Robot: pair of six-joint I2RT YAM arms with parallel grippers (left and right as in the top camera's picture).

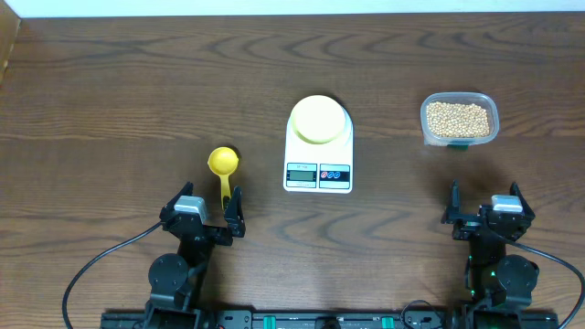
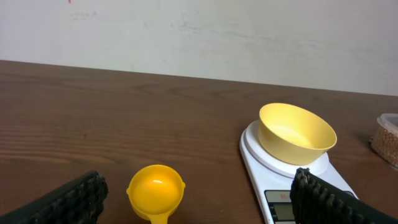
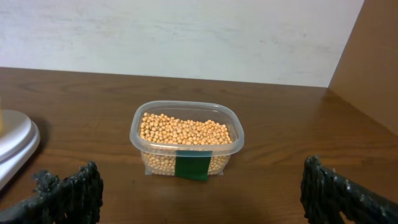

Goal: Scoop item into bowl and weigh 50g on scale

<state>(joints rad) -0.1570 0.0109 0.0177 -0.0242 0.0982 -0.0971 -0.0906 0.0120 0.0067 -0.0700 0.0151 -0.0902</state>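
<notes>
The pale yellow bowl [image 1: 319, 119] stands empty on the white scale [image 1: 317, 176] at the table's middle. Tan beans [image 1: 459, 116] fill a clear plastic tub [image 1: 488, 128] at the right. My left gripper [image 1: 205, 208] is open near the front edge, just short of a yellow scoop [image 1: 223, 163] that lies on the table with its handle toward me. In the left wrist view the scoop [image 2: 155, 190] lies between and ahead of the fingers, with the bowl [image 2: 296, 132] to the right. My right gripper [image 1: 484, 201] is open and empty, facing the beans [image 3: 185, 132].
The wooden table [image 1: 110, 110] reaches a pale wall at the back. A green label [image 3: 191, 167] is stuck on the tub's front. The scale's edge [image 3: 15, 140] shows at the left of the right wrist view. Both arms' cables curve out to the sides.
</notes>
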